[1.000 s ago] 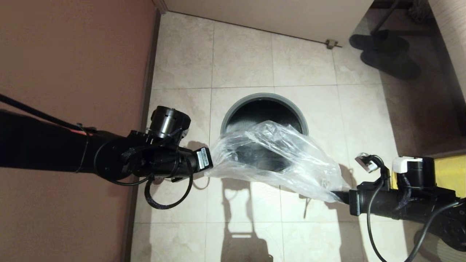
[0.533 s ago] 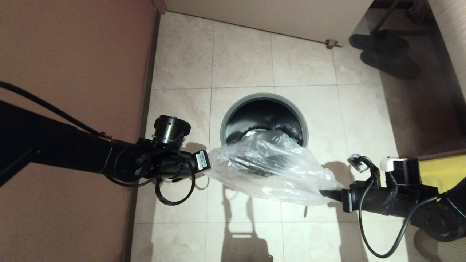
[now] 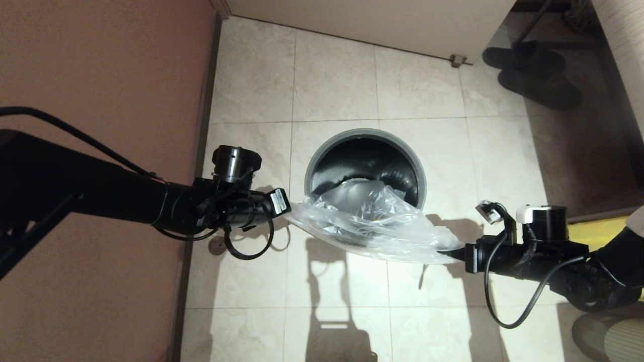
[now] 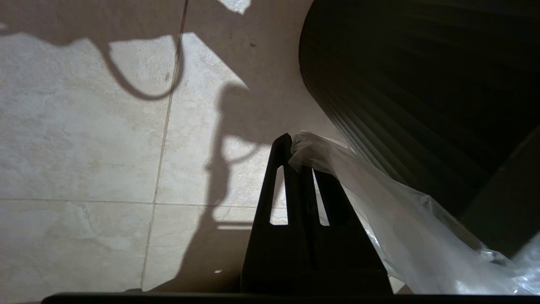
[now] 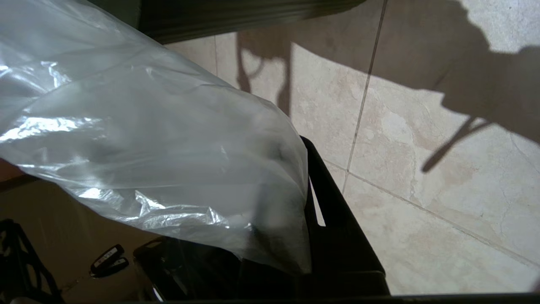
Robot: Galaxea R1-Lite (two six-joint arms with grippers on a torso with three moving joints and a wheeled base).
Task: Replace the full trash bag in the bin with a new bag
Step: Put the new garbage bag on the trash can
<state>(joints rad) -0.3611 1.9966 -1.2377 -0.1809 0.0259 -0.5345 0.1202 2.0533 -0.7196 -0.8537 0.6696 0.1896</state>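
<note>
The round dark grey bin (image 3: 365,136) stands on the tiled floor, its inside dark and ribbed. The clear crinkly new bag (image 3: 367,223) is stretched between both grippers across the bin's near rim, its middle sagging into the opening. My left gripper (image 3: 288,207) is shut on the bag's left edge just left of the bin; in the left wrist view the plastic (image 4: 379,202) bunches at the fingertips (image 4: 283,145). My right gripper (image 3: 453,254) is shut on the bag's right edge, near-right of the bin; the plastic (image 5: 168,147) drapes over its fingers (image 5: 333,198). The full trash bag is out of view.
A brown wall (image 3: 100,100) runs along the left, close behind the left arm. A door with a stopper (image 3: 458,60) is at the far side, dark slippers (image 3: 533,75) at the far right. Something yellow (image 3: 604,229) lies behind the right arm.
Both grippers have lowered and moved slightly forward with the bag. The bag has sunk from ballooning above the bin to sagging into its opening.
</note>
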